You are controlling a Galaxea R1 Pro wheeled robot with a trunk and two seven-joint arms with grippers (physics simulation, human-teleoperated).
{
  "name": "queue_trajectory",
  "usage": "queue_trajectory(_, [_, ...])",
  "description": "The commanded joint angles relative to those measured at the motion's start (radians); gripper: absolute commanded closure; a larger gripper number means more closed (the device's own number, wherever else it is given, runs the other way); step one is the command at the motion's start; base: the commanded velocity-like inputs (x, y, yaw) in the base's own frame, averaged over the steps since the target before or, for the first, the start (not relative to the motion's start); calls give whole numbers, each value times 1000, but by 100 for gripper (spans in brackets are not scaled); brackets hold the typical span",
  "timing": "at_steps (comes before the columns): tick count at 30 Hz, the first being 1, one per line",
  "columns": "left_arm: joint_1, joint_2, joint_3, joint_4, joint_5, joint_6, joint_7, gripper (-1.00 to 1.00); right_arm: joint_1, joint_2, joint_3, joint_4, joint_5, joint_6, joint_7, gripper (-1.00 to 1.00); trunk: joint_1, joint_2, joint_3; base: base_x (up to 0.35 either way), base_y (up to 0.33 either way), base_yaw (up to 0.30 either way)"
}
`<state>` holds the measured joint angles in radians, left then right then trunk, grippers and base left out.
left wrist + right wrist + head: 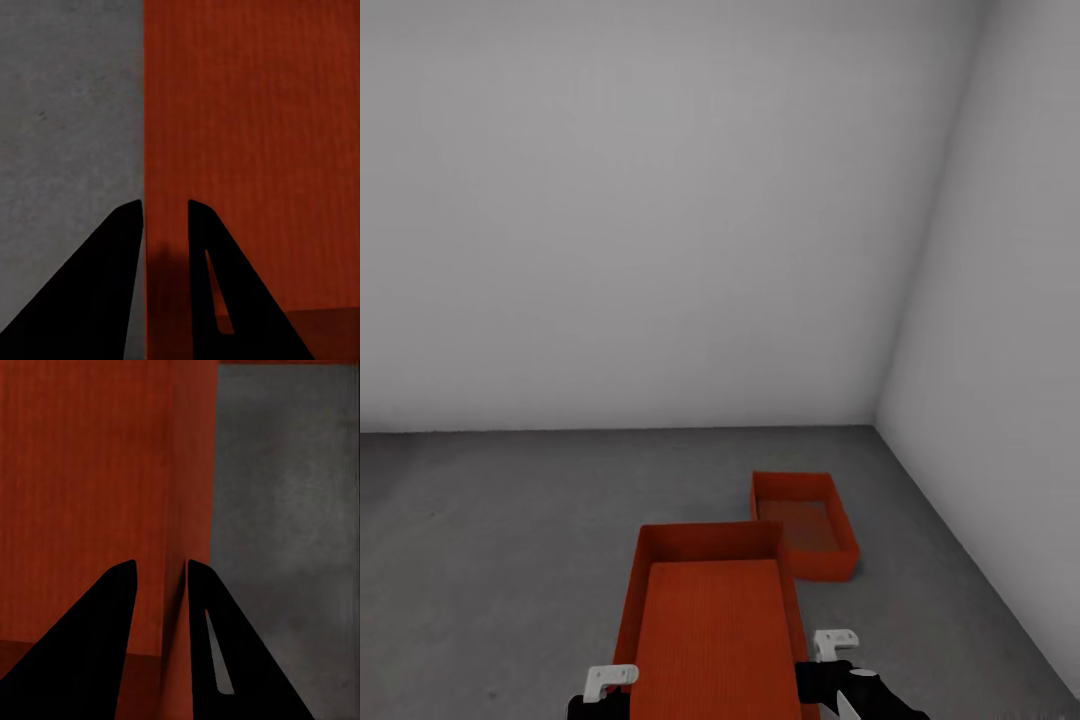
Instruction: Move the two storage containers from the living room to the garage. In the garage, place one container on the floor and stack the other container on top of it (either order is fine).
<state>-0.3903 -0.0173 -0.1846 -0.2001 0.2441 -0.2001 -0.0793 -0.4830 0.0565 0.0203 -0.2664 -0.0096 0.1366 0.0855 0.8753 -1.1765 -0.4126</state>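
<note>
Two containers (710, 625) (805, 525), both bare inside.

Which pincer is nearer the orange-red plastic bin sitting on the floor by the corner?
Right. The right pincer grips the carried bin's wall nearest the orange-red floor bin; the left pincer grips the opposite side wall.

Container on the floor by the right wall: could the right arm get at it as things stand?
Probably not. The right gripper is clamped on the held container's side wall, as is the left gripper, and the floor container lies ahead beyond it.
</note>
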Motion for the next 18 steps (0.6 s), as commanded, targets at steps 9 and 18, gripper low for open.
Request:
queue_trajectory(9, [-1, 23, -10, -4, 6, -22, -1, 100, 0, -4, 12, 3, -12, 6, 76, 100, 0, -1, -1, 175, -49, -212])
queue_trajectory(18, [-1, 23, -10, -3, 6, -22, -1, 100, 0, -4, 12, 3, -12, 6, 76, 100, 0, -1, -1, 208, -126, -172])
